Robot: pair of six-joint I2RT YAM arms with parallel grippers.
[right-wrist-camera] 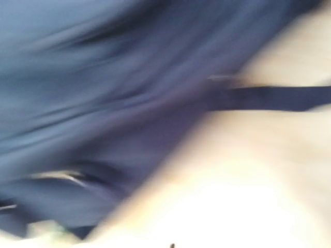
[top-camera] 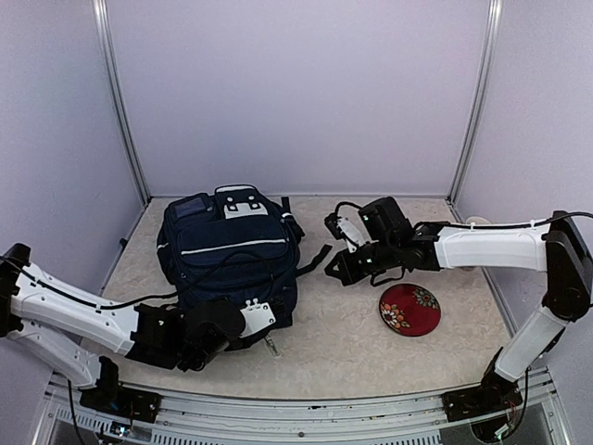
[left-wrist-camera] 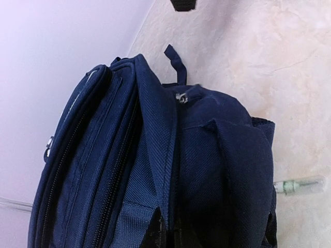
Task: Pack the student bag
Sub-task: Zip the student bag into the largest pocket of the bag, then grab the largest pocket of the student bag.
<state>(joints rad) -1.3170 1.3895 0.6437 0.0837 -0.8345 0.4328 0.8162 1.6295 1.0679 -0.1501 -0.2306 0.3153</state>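
Observation:
The student bag (top-camera: 227,248) is a large navy backpack with white stripe trim, lying left of centre, its black strap (top-camera: 315,258) trailing right. My left gripper (top-camera: 248,323) is at the bag's near edge. In the left wrist view the navy fabric and zippers (left-wrist-camera: 155,155) fill the frame and a fabric fold runs down between dark fingertips (left-wrist-camera: 155,233), so it looks shut on the bag. My right gripper (top-camera: 335,250) hovers just right of the bag by the strap, its jaws apart and empty. The right wrist view is blurred, showing navy fabric (right-wrist-camera: 103,77) and a strap (right-wrist-camera: 269,98).
A round red disc with a flower pattern (top-camera: 410,309) lies on the table right of centre. A thin clear pen-like item (top-camera: 271,345) lies by the bag's near corner and shows in the left wrist view (left-wrist-camera: 300,184). Walls enclose the table on three sides.

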